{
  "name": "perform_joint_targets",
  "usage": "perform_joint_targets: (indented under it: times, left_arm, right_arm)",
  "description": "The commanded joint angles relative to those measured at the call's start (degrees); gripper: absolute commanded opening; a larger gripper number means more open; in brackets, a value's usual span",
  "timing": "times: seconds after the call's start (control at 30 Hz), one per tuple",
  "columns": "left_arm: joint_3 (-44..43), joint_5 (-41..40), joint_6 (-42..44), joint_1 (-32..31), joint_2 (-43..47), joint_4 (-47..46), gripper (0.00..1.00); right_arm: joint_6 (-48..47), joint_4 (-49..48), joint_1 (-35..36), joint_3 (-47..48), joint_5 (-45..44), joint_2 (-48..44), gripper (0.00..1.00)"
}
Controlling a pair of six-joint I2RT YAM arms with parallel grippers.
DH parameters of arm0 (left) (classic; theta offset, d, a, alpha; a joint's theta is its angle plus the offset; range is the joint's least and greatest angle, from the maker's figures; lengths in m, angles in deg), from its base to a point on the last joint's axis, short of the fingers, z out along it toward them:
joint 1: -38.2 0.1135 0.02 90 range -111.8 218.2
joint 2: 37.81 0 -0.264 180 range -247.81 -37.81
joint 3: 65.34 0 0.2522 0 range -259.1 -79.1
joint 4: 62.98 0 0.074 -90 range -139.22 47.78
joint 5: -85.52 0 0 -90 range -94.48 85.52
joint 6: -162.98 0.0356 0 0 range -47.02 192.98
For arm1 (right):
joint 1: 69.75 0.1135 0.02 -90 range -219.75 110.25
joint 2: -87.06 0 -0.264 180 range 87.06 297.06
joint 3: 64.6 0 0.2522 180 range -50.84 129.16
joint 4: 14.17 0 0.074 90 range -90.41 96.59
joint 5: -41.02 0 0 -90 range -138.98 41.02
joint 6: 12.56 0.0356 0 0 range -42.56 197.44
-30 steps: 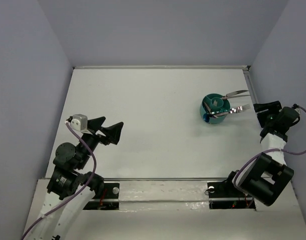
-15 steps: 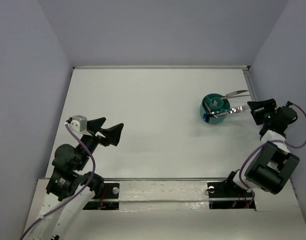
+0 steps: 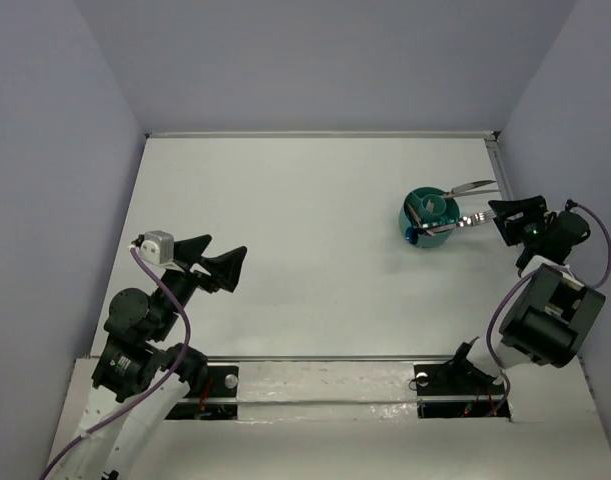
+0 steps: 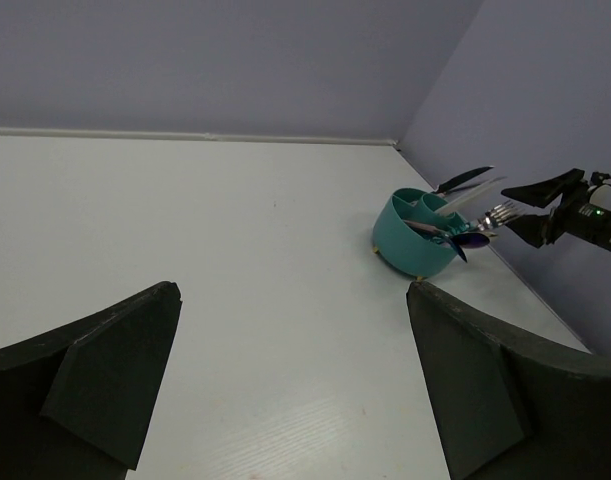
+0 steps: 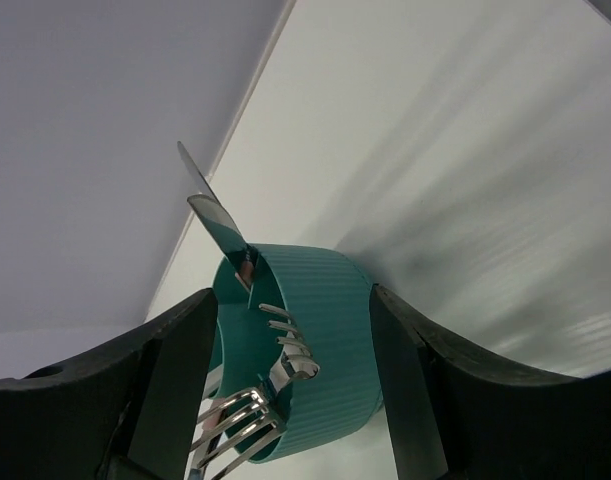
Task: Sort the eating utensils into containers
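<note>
The teal cup [image 3: 406,212] is sitting on the far right part of the white table [image 3: 285,220], near the right wall. It is round, with upright walls that are showing fine vertical ribs in the right wrist view [image 5: 330,330]. The utensils are lying in it and sticking out over its rim toward the right. A silver fork [image 3: 483,216] is pointing its tines at the right gripper [image 3: 501,222], and a second fork [image 5: 287,345] is resting just above it against the cup wall. A flat silver piece [image 3: 473,186] is angling up and out past the far rim; whether it is a blade or a handle is unclear. Something dark blue [image 4: 463,240] is poking out at the near side. The right gripper is hovering just beside the fork tines with its fingers [image 5: 170,380] spread apart, gripping nothing. The left gripper [image 3: 223,250] is hanging well apart from the cup, over the near left of the table, its fingers [image 4: 115,370] also spread wide and empty.
</note>
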State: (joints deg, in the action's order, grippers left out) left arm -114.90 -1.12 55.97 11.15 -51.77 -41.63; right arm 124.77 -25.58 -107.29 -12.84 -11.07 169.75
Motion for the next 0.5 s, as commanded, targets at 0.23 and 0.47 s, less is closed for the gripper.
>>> perform_joint_targets:
  times: [0.23,0.47]
  left_arm:
    - [-1.56,0.25,0.23,-0.37,-0.19,-2.06,0.99]
    - [-1.56,0.25,0.23,-0.37,-0.46,-2.15,0.99]
  right_arm:
    - [1.97,-11.83,3.26,1.90,4.72,0.63,0.66]
    - [-0.22,-6.66,6.34,2.43,3.23,-4.55,0.64]
